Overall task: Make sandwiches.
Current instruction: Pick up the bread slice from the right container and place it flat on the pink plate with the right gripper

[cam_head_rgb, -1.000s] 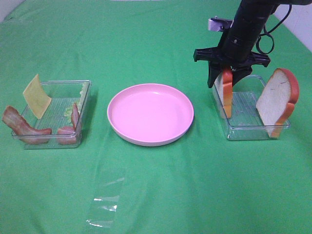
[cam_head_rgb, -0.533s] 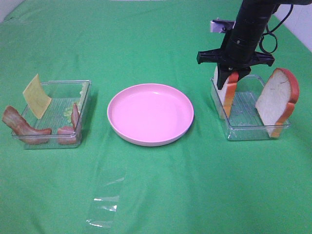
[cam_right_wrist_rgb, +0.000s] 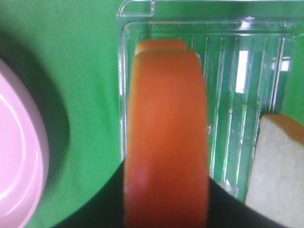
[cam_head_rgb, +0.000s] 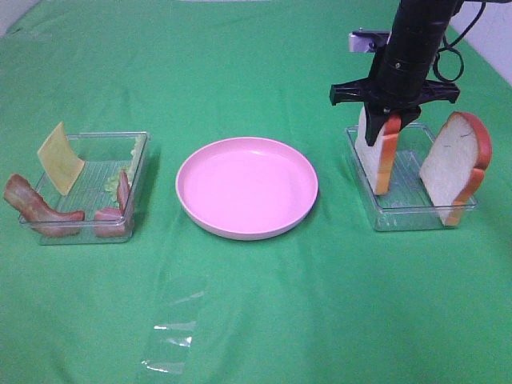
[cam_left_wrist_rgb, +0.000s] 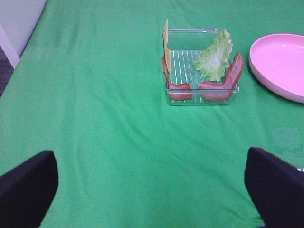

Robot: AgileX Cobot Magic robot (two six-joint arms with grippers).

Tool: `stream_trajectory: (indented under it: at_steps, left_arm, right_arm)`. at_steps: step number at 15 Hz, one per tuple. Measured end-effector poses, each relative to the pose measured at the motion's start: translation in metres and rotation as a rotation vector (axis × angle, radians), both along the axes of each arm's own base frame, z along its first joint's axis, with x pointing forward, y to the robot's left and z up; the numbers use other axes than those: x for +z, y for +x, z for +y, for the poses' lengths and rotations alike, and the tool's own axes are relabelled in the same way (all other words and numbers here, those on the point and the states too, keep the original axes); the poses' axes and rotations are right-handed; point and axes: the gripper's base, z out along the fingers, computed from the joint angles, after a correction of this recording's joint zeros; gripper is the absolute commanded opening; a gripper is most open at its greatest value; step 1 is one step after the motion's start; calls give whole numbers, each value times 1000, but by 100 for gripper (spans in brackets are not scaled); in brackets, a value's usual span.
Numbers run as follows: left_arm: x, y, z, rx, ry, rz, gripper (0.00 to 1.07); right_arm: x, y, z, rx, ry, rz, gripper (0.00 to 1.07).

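Note:
My right gripper (cam_head_rgb: 386,120) is shut on the top edge of a white bread slice (cam_head_rgb: 378,156) with an orange-red crust. The slice hangs upright, its lower end inside the right clear tray (cam_head_rgb: 416,212). Its crust (cam_right_wrist_rgb: 166,142) fills the right wrist view. A second slice (cam_head_rgb: 454,166) leans on that tray's right wall. The left clear tray (cam_head_rgb: 104,134) holds a yellow cheese square (cam_head_rgb: 60,158), bacon strips (cam_head_rgb: 36,210) and lettuce (cam_left_wrist_rgb: 214,57). My left gripper (cam_left_wrist_rgb: 152,190) is open above bare cloth, well short of that tray, and is outside the exterior high view.
A round pink plate (cam_head_rgb: 246,186) sits between the two trays with nothing on it. A scrap of clear film (cam_head_rgb: 172,332) lies on the green cloth near the front. The table's left edge (cam_left_wrist_rgb: 19,47) shows in the left wrist view.
My right gripper shifted a little to the right and closed on the bread slice. The slice now hangs straighter. The left arm has stayed still.

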Motion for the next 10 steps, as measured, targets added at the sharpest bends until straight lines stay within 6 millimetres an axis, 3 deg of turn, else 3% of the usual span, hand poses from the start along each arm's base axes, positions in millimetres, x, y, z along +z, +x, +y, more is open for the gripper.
stream_trajectory:
  at_steps: [4, 5, 7, 10]
  left_arm:
    - [0, 0, 0, 0, 0, 0, 102]
    - [0, 0, 0, 0, 0, 0, 102]
    - [0, 0, 0, 0, 0, 0, 102]
    - [0, 0, 0, 0, 0, 0, 102]
  right_arm:
    - [18, 1, 1, -4, 8, 16, 0]
    - [29, 1, 3, -7, 30, -9, 0]
    - [68, -8, 3, -10, 78, -89, 0]
    - [100, -27, 1, -12, 111, -137, 0]
